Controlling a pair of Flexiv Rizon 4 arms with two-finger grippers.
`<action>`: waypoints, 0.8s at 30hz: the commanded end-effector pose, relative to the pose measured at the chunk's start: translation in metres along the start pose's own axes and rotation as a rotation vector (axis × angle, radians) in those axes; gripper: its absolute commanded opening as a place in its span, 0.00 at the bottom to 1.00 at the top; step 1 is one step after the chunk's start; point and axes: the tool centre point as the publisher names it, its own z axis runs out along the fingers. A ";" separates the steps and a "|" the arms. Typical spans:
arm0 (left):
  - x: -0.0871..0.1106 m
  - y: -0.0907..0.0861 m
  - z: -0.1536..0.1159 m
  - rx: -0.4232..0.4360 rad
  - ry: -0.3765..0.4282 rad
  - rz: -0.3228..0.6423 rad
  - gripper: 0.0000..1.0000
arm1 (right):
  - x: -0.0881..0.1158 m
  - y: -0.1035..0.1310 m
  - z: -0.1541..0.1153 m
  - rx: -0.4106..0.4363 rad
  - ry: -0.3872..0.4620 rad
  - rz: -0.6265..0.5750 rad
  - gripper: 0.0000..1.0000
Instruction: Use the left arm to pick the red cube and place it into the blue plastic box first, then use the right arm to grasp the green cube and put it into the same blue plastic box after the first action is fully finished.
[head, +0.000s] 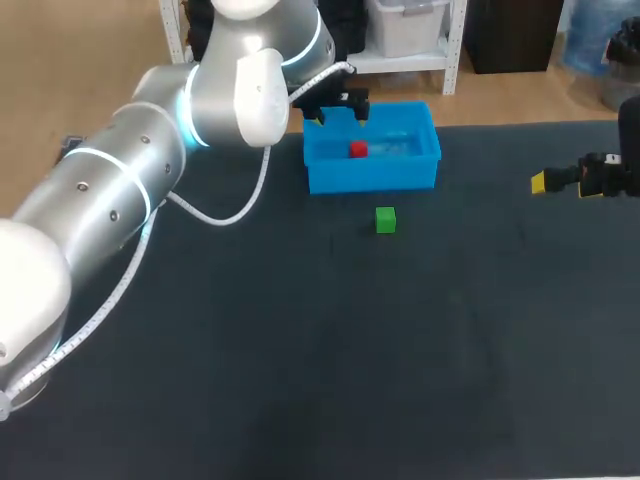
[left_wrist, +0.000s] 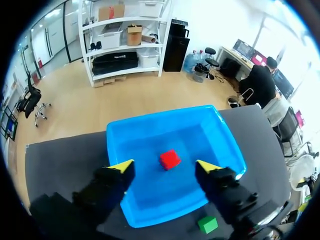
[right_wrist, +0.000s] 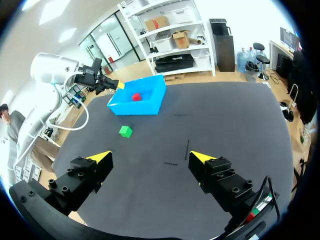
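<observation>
- Two cubes are showing in the head view. The red cube (head: 358, 149) is lying inside the blue plastic box (head: 370, 180) in the upper middle of the frame. The green cube (head: 385, 220) is sitting on the dark desk (head: 300, 360) just below the box, apart from its front wall.
- One arm is coming in from the left side of the head view, and its left hand (head: 338, 117) is hanging over the back rim of the box.
- From the left wrist view, the left hand is standing released, its yellow-tipped fingers (left_wrist: 122, 166) spread wide. The red cube is resting on the box floor between and just ahead of them, touching neither.
- Near one of those fingers, the green cube is lying on the desk just outside the box wall.
- At the right edge of the head view, the right hand (head: 540, 182) is hovering well apart from the box and both cubes.
- From the right wrist view, the right hand is standing released and grasping nothing, with bare desk between its fingers (right_wrist: 100, 158). The green cube and the box are lying far ahead of it.
</observation>
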 end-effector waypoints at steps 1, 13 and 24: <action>-0.016 0.000 0.008 -0.001 0.084 0.001 1.00 | 0.000 0.000 0.000 0.002 0.001 0.000 1.00; -0.011 -0.001 -0.013 0.004 0.074 0.007 1.00 | 0.000 0.000 0.000 0.002 0.001 0.000 1.00; -0.015 -0.009 -0.051 0.027 0.035 0.028 1.00 | 0.000 0.000 0.000 0.002 0.001 0.000 1.00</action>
